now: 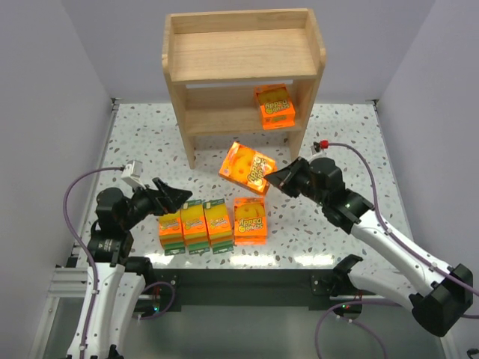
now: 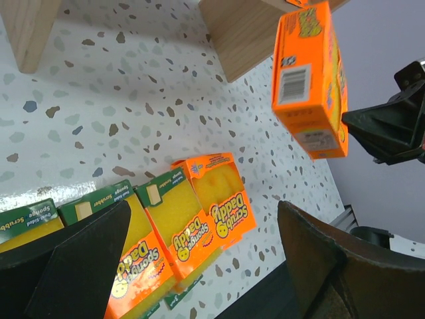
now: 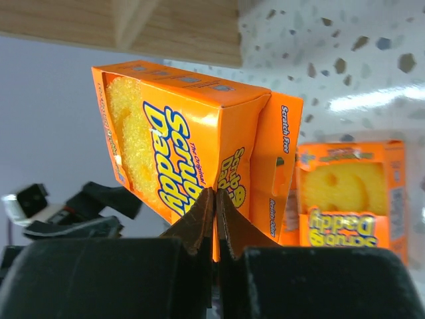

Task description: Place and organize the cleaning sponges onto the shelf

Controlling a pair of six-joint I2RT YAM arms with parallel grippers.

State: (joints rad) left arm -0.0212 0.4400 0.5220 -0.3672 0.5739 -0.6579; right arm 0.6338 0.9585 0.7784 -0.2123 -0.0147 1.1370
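My right gripper (image 1: 274, 178) is shut on the edge flap of an all-orange sponge pack (image 1: 247, 167), holding it tilted in the air in front of the shelf (image 1: 243, 71); it shows in the right wrist view (image 3: 179, 136) and the left wrist view (image 2: 311, 80). One orange pack (image 1: 275, 106) stands on the shelf's lower tier at the right. On the table lie three yellow-and-green packs (image 1: 194, 226) in a row and one orange pack (image 1: 250, 220) beside them. My left gripper (image 1: 174, 197) is open and empty just left of and above the row (image 2: 179, 226).
The shelf's top tier (image 1: 239, 54) holds nothing. Grey walls close the table (image 1: 344, 142) on the left, right and back. Purple cables (image 1: 75, 187) loop beside both arms.
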